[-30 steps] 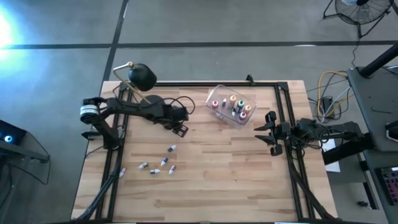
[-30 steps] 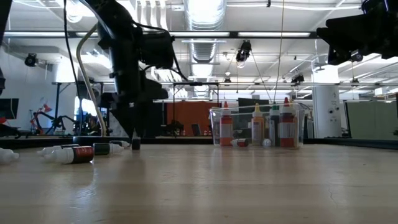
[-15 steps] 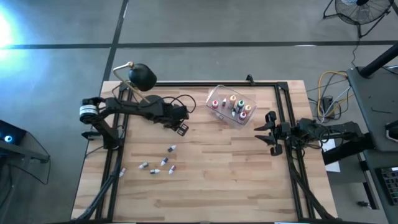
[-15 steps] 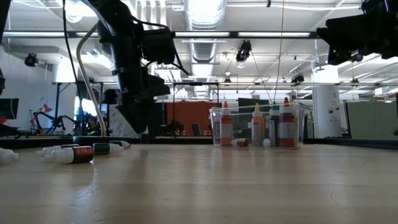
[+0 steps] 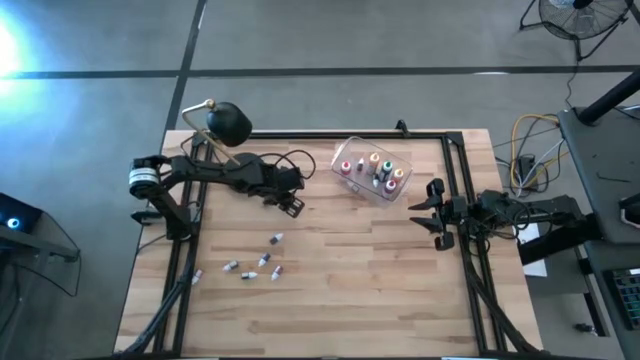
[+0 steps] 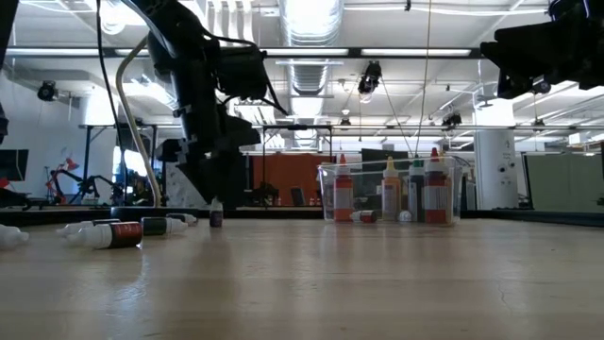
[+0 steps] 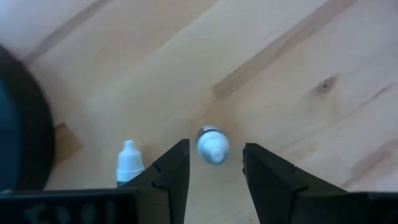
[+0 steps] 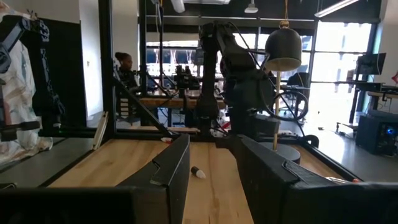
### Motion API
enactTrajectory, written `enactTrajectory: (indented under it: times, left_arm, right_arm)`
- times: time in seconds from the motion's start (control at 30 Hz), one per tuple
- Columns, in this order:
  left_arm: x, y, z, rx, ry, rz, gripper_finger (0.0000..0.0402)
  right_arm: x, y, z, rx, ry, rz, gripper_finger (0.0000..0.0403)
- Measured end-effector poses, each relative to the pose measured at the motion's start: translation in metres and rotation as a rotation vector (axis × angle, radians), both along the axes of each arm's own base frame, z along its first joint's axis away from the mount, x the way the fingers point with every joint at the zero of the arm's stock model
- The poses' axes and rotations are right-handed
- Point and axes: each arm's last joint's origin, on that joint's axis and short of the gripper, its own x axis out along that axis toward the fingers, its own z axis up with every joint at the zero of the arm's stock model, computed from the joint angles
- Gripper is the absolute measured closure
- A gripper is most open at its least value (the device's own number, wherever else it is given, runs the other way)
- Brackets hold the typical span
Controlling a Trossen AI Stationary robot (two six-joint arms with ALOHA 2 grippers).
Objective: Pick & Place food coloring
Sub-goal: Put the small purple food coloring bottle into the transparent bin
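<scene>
Several tiny food coloring bottles [image 5: 262,262] lie loose on the wooden table near its left front; in the low view they lie on their sides [image 6: 109,233]. More bottles stand in the clear tub [image 5: 345,150]. My left gripper [image 5: 291,206] hangs open, pointing down over a small white-capped bottle [image 7: 212,149] that stands upright on the table [image 6: 216,215]. That bottle shows between the fingers without touching them. Another whitish bottle [image 7: 129,163] is just beside it. My right gripper [image 5: 434,213] waits open at the table's right edge.
A black round-headed desk lamp [image 5: 228,122] stands at the far left corner, behind the left arm. The clear tub [image 6: 326,194] sits at the far middle, between the arms. Black frame rails [image 5: 455,160] run along the table's sides. Bare wood lies along the near edge.
My left gripper has shifted a little over the table. The small bottle under it was hidden behind the gripper half a second ago in the low view. It now stands in view, slightly toward the table's right of where a bottle showed a second ago.
</scene>
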Motion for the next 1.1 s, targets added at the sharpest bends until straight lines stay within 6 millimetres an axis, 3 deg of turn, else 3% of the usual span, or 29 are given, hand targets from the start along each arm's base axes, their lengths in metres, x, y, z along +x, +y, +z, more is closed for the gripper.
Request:
enactTrajectory:
  times: [0.33,0.67,0.9,1.0,1.1]
  left_arm:
    - [0.004,0.001,-0.014,-0.056,0.028,-0.015,0.0300]
    - [0.010,0.003,-0.008,-0.031,-0.027,-0.037,0.0362]
    - [0.010,0.003,-0.008,-0.034,-0.020,-0.058,0.0364]
    - [0.020,0.005,0.007,-0.047,-0.076,-0.067,0.0364]
    - [0.039,0.009,0.046,-0.005,-0.209,-0.106,0.0364]
  right_arm:
    - [0.000,0.000,0.000,0.000,0.000,0.000,0.0280]
    - [0.000,0.000,0.000,0.000,0.000,0.000,0.0280]
    - [0.000,0.000,0.000,0.000,0.000,0.000,0.0280]
    - [0.000,0.000,0.000,0.000,0.000,0.000,0.0280]
    - [0.000,0.000,0.000,0.000,0.000,0.000,0.0280]
